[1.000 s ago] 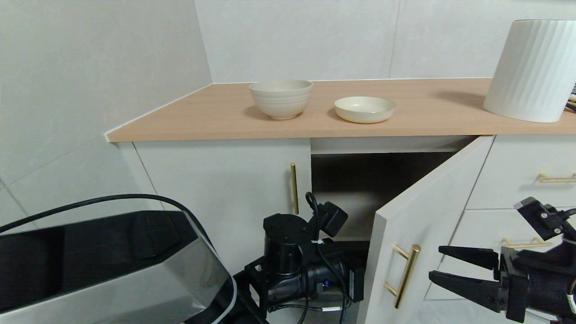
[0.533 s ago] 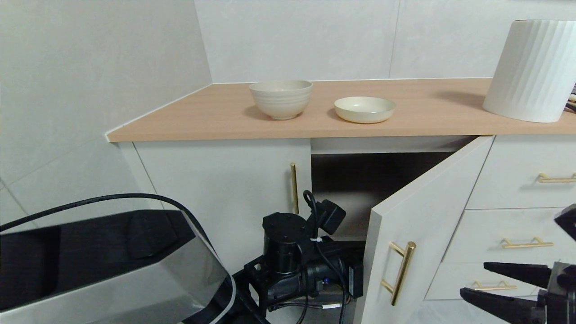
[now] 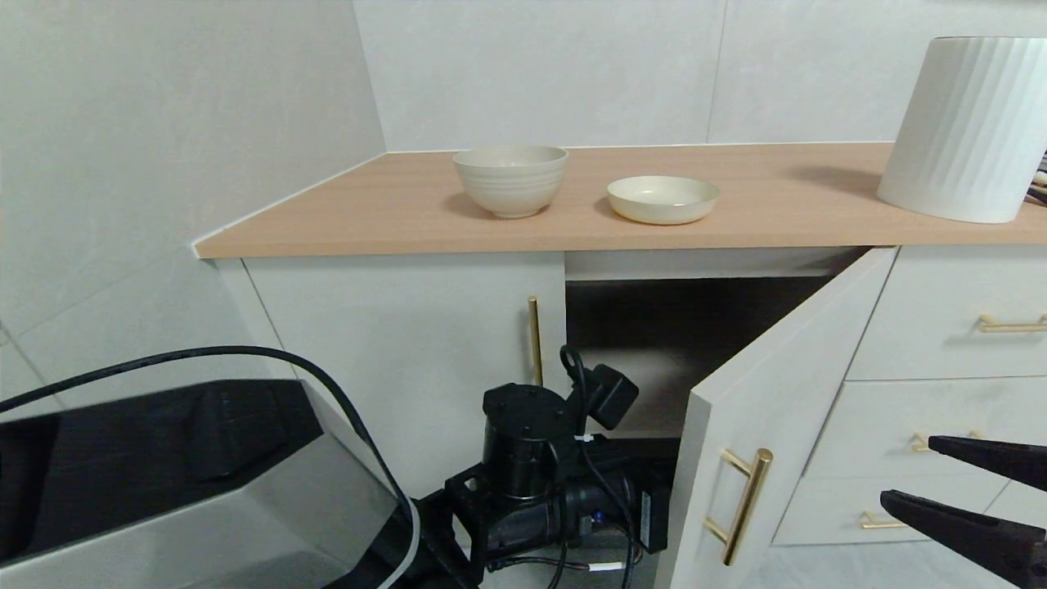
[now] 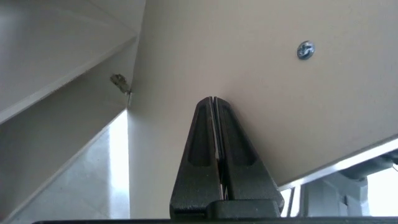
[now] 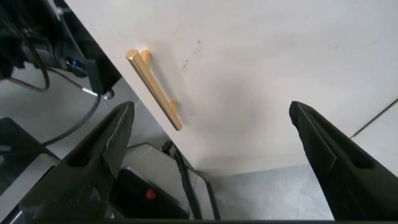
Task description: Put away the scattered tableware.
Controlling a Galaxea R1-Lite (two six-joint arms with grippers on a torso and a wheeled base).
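We see bowl (image 3: 510, 180) and dish (image 3: 662, 199) on the counter (image 3: 393, 221); right gripper (image 3: 908, 469) spread beside the open cabinet door (image 3: 777, 393), left gripper (image 4: 214, 101) pressed together.

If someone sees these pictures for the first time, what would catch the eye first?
Probably the deep bowl and the shallow dish, side by side but apart, on the wooden countertop. Below them a cabinet door stands open, and the right end effector, open, faces its gold handle.
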